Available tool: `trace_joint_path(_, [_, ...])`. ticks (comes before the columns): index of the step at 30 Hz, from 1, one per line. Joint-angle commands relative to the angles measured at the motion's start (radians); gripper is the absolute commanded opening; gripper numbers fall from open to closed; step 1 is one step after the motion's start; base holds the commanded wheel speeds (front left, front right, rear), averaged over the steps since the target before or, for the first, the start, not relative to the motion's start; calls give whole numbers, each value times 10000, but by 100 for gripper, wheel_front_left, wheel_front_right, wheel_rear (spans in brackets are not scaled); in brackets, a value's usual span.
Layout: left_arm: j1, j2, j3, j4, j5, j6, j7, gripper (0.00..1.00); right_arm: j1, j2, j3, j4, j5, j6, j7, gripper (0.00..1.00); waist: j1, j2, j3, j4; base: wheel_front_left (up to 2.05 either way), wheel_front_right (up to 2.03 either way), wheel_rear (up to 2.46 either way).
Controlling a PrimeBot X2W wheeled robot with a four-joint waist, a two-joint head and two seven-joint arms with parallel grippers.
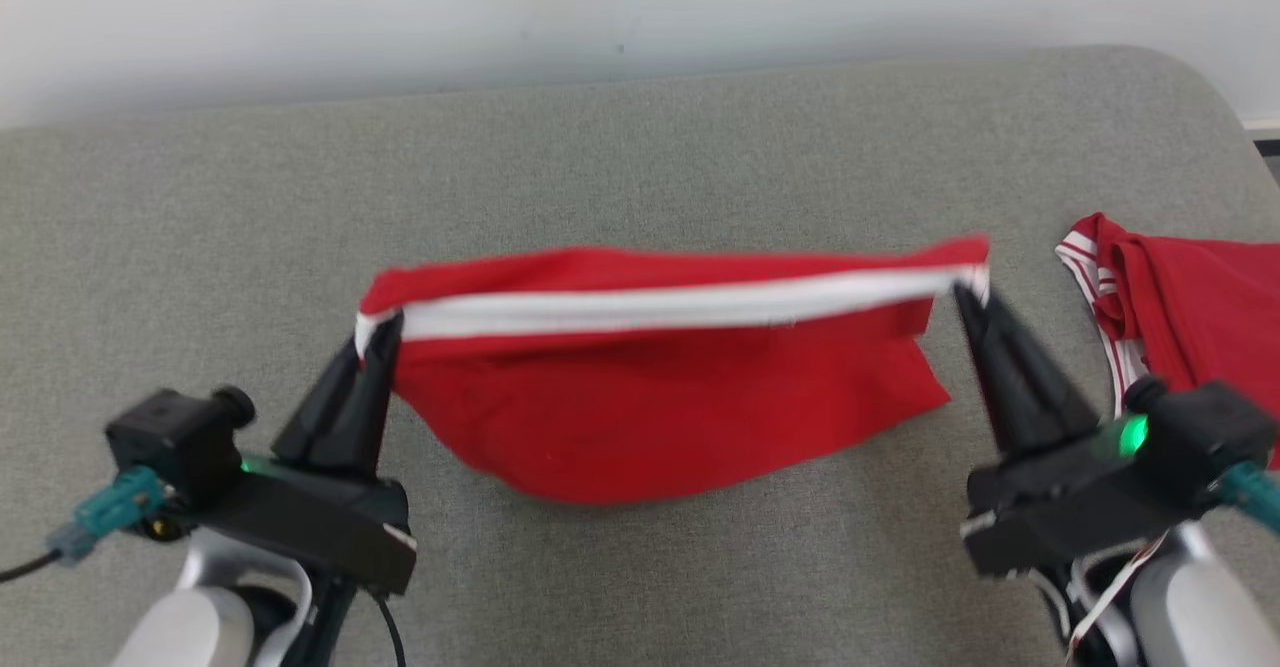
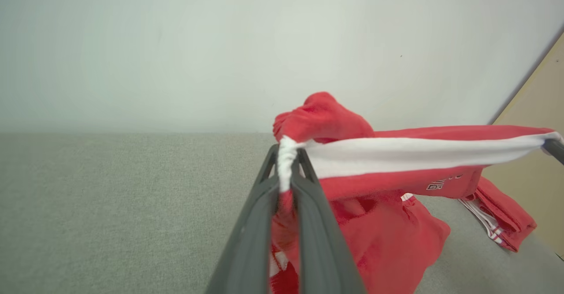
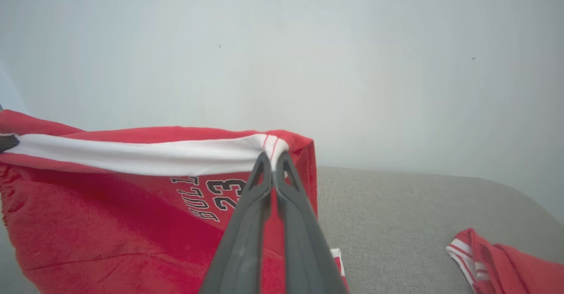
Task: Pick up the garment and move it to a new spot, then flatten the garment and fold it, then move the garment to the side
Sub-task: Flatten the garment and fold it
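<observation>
Two grips: left pincer [image 1: 380,327] at 9 o'clock, right pincer [image 1: 968,293] at 3 o'clock — each pinched tight on the white band of the garment [image 1: 660,407], stretching it taut, presumably for flattening.

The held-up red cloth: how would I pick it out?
Find the grey surface, then its middle. The red garment hangs there, its white band stretched between the left gripper and right gripper. The other red garment lies bunched at the right, unheld.
</observation>
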Motion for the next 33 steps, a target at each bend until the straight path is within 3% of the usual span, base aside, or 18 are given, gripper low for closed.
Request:
trace_joint_path(1, [-137, 87, 85, -106, 82, 48, -85, 0, -187, -85, -56, -115, -92, -11, -58, 0, 0, -1, -73, 2, 0, 0, 0])
trace_joint_path(14, [-1577, 93, 194, -2027, 670, 280, -66, 0, -1938, -226, -385, -1324, -492, -11, 122, 0, 0, -1, -431, 119, 0, 0, 0])
trace_joint_path(20, [-1932, 191, 145, -2204, 846, 347, 231, 0, -2314, -167, -302, -1241, -294, -11, 218, 0, 0, -1, -237, 32, 0, 0, 0])
trace_joint_path(27, [-2924, 96, 97, -1196, 973, 147, 83, 0, -3784, -361, -80, 351, 256, -11, -344, 0, 0, -1, 266, -62, 0, 0, 0])
trace_joint_path(33, [-4770, -261, 53, 1186, 691, -484, -230, 0, -6070, -481, 630, 2649, 1052, -9, -889, 0, 0, -1, 889, -47, 0, 0, 0])
